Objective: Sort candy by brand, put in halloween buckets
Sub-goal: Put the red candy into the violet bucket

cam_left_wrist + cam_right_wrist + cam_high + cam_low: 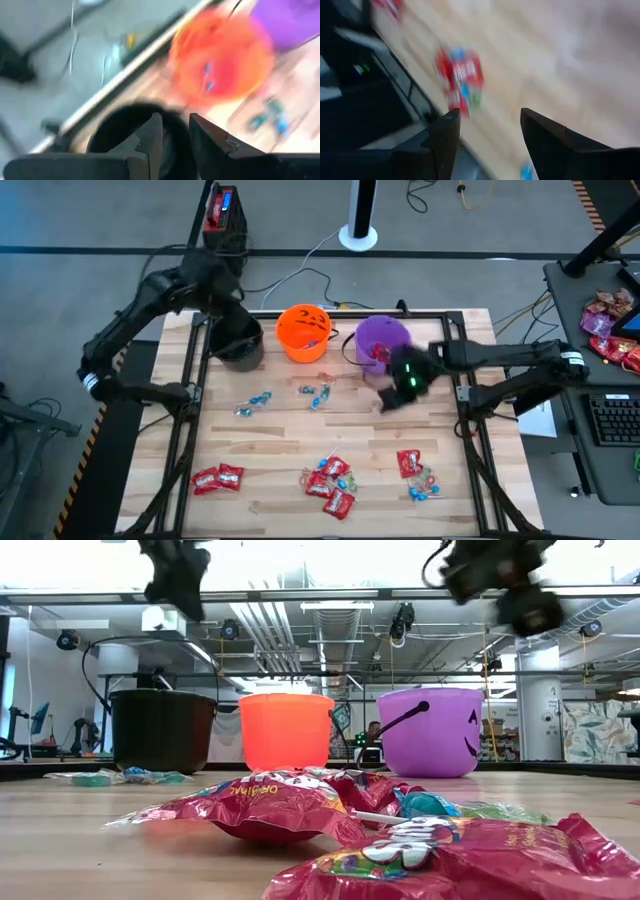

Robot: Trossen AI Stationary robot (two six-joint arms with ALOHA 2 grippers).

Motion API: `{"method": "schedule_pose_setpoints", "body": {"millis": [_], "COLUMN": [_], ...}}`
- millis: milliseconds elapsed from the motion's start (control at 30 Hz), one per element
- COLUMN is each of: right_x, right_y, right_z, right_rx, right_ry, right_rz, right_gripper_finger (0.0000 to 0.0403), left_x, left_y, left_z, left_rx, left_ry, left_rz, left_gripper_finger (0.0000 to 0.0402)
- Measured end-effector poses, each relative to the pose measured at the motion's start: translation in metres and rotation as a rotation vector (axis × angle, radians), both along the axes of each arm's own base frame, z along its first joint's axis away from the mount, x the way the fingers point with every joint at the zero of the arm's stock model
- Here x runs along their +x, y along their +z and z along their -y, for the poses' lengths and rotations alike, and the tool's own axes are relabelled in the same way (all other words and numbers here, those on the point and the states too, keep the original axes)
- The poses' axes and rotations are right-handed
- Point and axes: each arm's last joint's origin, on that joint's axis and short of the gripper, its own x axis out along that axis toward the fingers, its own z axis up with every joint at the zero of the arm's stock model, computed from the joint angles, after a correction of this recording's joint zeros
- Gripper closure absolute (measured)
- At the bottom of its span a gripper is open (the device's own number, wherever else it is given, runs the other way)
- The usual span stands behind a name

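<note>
L gripper (172,137) hangs over black bucket (240,340) w/ fingers slightly apart & empty, R gripper (487,130) half open, empty near purple bucket (382,338); red candy packets (330,485) near-centre on table look light, crinkly, slippery, so pinch mid-packet.

Robotics lab/workshop: wooden desk (300,430) w/ black metal frame (190,420), exposed ceiling ducts (270,630) overhead, loose cables (300,280) on grey floor, keyboard (612,420) at a workstation far right.
</note>
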Motion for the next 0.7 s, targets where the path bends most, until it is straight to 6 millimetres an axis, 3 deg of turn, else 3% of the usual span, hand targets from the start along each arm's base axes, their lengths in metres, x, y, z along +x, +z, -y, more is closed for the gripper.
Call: {"method": "schedule_pose_setpoints", "body": {"millis": [133,300,500,700], "right_x": [-0.011,-0.012,-0.003,0.005], "right_y": [-0.015,-0.039,-0.084,-0.127], "right_z": [-0.042,-0.074,-0.087,-0.091], "right_rx": [0.081,-0.001,-0.073,-0.078], "right_ry": [-0.037,-0.07,-0.055,-0.038], "right_rz": [-0.315,-0.544,-0.685,-0.704], "right_gripper_finger": [0.0202,0.0202,0.0202,0.0202], "left_x": [-0.003,-0.004,0.003,0.011], "left_y": [0.029,0.054,0.069,0.068], "left_z": [0.038,0.075,0.096,0.1], "left_rx": [0.109,0.179,0.224,0.22], "left_ry": [-0.084,-0.187,-0.315,-0.342], "left_rz": [0.215,0.445,0.591,0.596], "left_gripper_finger": [0.0319,0.0319,0.0319,0.0319]}}
